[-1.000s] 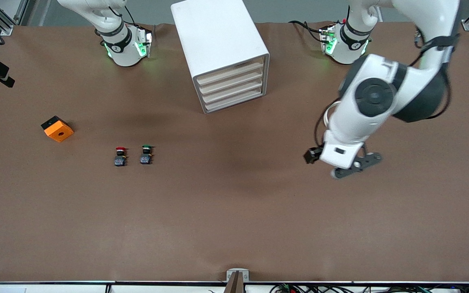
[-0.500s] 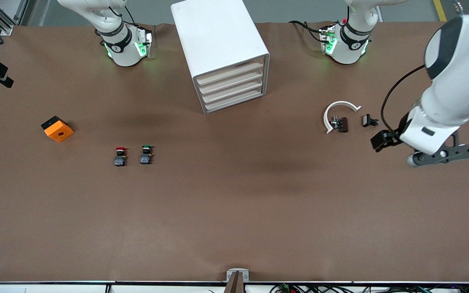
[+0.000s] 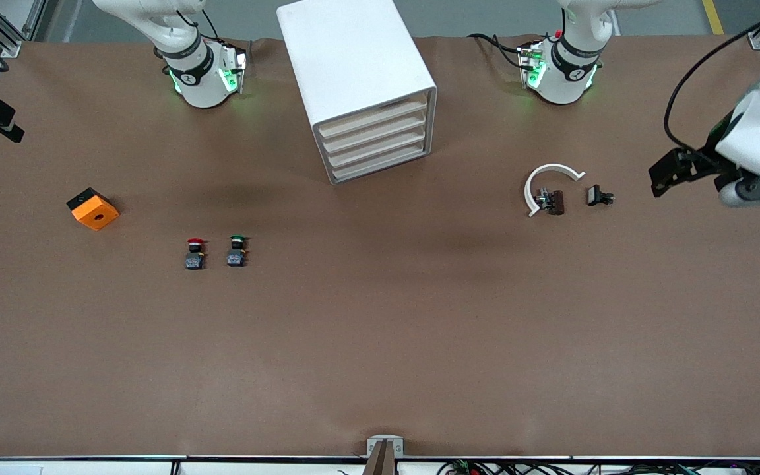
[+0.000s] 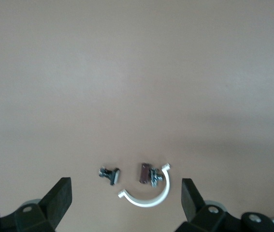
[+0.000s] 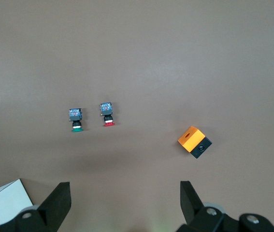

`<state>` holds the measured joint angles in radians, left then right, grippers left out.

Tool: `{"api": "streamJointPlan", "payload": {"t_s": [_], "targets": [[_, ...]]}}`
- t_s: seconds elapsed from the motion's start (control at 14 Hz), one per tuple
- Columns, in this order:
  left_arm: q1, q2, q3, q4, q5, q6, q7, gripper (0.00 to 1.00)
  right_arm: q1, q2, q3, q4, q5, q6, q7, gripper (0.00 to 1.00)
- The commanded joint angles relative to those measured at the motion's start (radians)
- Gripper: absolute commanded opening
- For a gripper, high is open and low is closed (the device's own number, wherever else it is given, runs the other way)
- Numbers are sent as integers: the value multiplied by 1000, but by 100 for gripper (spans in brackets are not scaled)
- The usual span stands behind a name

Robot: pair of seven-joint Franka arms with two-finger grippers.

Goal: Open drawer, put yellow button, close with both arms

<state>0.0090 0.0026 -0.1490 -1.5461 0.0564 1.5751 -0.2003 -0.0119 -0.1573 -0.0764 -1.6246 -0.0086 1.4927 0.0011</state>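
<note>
Right now the left end effector [image 3: 759,191] hangs over the counter [image 3: 380,343] at the left arm's end, close to that edge, fingers [image 4: 59,198] spread wide apart and holding nothing. Its wrist view looks down on a white curved piece [image 4: 149,198] with a small dark clip [image 4: 146,173] touching its inner side, and a second small black part [image 4: 109,175] just beside them.

Over to the right arm: its end effector [image 5: 122,203] shows at the far left edge of the front view, and its wrist view has both fingers standing wide apart, empty, above the counter over the orange block [image 3: 93,208], the red-capped button [image 3: 195,253] and the green-capped button [image 3: 237,251]. Those two buttons sit side by side, not touching, toward the right arm's end, nearer the front camera than the cabinet [image 3: 357,86].

And the drawer [image 3: 373,119], the top one of four in that white cabinet, is shut flush with the others. The cabinet stands by the counter's edge where the bases are, between the two arms.

No yellow button can be seen in any view.
</note>
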Motion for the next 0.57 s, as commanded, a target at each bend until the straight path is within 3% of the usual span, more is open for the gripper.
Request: {"api": "streamJointPlan", "payload": {"t_s": [0.0,0.5], "targets": [[-27,-142,48,-146,-35,8,21,100,15,-28,-2,-27,-5,14,13,100],[-17,-151,40,-158,-35,-32,22,100,9,-27,-6,-26,12,21,13,100]]}}
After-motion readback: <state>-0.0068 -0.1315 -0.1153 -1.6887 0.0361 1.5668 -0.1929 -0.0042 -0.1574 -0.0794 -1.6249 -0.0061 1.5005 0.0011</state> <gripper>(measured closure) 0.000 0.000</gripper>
